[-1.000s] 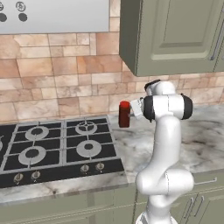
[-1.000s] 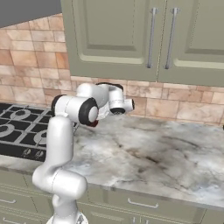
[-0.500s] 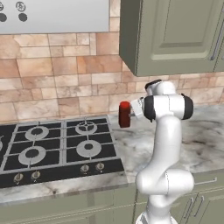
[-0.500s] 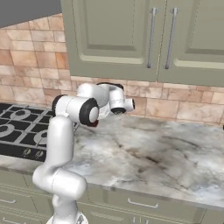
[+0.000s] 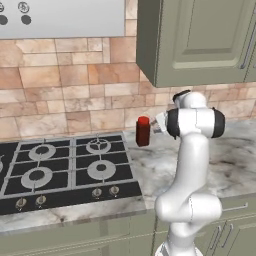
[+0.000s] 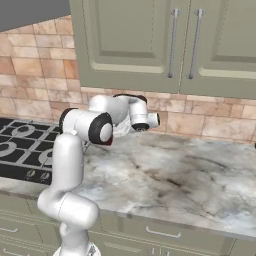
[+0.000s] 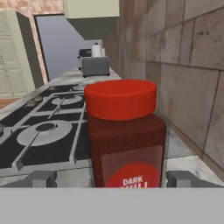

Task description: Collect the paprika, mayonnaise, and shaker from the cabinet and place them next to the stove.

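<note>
Against the earlier frames almost nothing has shifted: the stove (image 5: 60, 170) and the paprika (image 5: 143, 131) sit in the same places in both base views, and the only visible change is a slight drawing back of the hand from the paprika.

Reading the left base view from its left edge, the stove lies flat in the marble surface (image 5: 235, 160), its burners and front knobs in plain sight. Just beside the stove's right rear corner the paprika stands upright on the surface, close to the tiled wall. Right of the paprika comes the hand (image 5: 159, 123), pointed at the bottle from the side away from the stove. Above the arm hangs the cabinet (image 5: 200, 40), its door closed.

In the hand view the stove (image 7: 43, 131) spreads to the left and the paprika (image 7: 124, 135) rises between the two fingertips (image 7: 41, 178). The hand (image 7: 114, 179) is released: each fingertip stands clear of the bottle's sides, so nothing is grasped. A toaster (image 7: 94, 65) sits on the surface beyond the stove's far end.
</note>
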Robot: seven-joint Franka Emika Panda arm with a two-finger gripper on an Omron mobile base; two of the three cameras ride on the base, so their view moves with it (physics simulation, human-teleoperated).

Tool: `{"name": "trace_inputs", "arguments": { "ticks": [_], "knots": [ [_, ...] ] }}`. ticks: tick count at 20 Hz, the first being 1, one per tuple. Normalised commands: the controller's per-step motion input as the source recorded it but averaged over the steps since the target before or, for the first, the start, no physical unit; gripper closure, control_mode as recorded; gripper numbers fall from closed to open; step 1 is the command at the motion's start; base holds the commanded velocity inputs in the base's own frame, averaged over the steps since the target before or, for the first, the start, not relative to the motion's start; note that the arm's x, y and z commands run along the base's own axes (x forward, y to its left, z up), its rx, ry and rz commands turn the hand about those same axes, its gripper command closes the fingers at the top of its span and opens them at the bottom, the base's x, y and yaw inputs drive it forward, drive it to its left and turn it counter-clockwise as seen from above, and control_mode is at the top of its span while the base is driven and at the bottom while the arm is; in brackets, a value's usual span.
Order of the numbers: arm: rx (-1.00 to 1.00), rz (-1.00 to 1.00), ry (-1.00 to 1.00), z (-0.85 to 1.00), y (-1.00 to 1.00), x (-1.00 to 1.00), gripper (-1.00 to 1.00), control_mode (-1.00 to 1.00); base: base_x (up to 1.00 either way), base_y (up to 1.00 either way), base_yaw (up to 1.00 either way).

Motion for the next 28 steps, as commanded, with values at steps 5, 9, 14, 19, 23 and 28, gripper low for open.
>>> {"name": "trace_inputs", "arguments": {
  "ticks": [5, 9, 14, 19, 23, 28],
  "knots": [
    [0.00, -0.03, 0.00, 0.06, -0.38, -0.23, -1.00, -1.00, 0.00, 0.00, 0.00],
    [0.00, -0.09, 0.00, 0.20, -0.13, -0.57, -1.00, -1.00, 0.00, 0.00, 0.00],
    [0.03, -0.15, 0.00, 0.43, 0.00, -0.85, -1.00, -1.00, 0.00, 0.00, 0.00],
    [0.04, -0.18, 0.00, 0.60, 0.00, -0.87, -1.00, -1.00, 0.00, 0.00, 0.00],
    [0.01, -0.17, 0.00, 0.71, 0.02, -0.77, -1.00, -1.00, 0.00, 0.00, 0.00],
    [0.00, -0.22, 0.03, 0.70, 0.27, -0.60, -1.00, -1.00, 0.00, 0.00, 0.00]
  ]
}}
